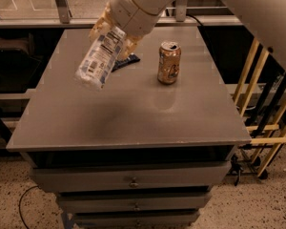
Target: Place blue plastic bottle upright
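Observation:
The blue plastic bottle (100, 57) is a clear bottle with a white-and-pale-blue label. It hangs tilted in the air above the left part of the grey table (133, 118), its lower end pointing down-left; its cap end is hidden in the gripper. My gripper (115, 32) comes in from the top on a thick white arm and is shut on the bottle's upper end. The bottle casts a dark shadow on the table below it.
A brownish-gold drink can (169, 62) stands upright right of the bottle, at the table's middle back. A small dark flat object (126, 61) lies behind the bottle. Drawers (133, 180) are below the tabletop. Yellow rails (264, 128) stand at the right.

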`<state>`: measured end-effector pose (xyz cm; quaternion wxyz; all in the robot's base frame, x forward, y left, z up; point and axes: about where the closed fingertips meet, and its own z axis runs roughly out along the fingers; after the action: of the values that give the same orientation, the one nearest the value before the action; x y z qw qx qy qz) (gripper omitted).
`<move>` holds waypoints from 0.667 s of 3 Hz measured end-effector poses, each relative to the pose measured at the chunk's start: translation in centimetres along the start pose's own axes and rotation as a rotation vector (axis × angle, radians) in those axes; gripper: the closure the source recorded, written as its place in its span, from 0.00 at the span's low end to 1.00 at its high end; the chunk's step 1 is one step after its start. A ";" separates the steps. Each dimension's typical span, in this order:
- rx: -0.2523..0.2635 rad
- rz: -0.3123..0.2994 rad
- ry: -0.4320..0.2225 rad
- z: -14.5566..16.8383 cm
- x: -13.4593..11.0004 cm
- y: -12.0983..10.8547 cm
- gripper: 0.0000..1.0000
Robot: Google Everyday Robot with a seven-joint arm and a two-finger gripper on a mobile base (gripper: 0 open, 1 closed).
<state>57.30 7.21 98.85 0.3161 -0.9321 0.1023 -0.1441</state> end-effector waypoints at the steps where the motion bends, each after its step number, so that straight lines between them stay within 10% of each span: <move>1: 0.068 -0.137 0.012 -0.4 1.1 0.3 1.00; 2: 0.102 -0.270 0.082 -0.6 2.0 1.3 1.00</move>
<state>58.88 5.27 98.96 0.3364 -0.9134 -0.0188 -0.2284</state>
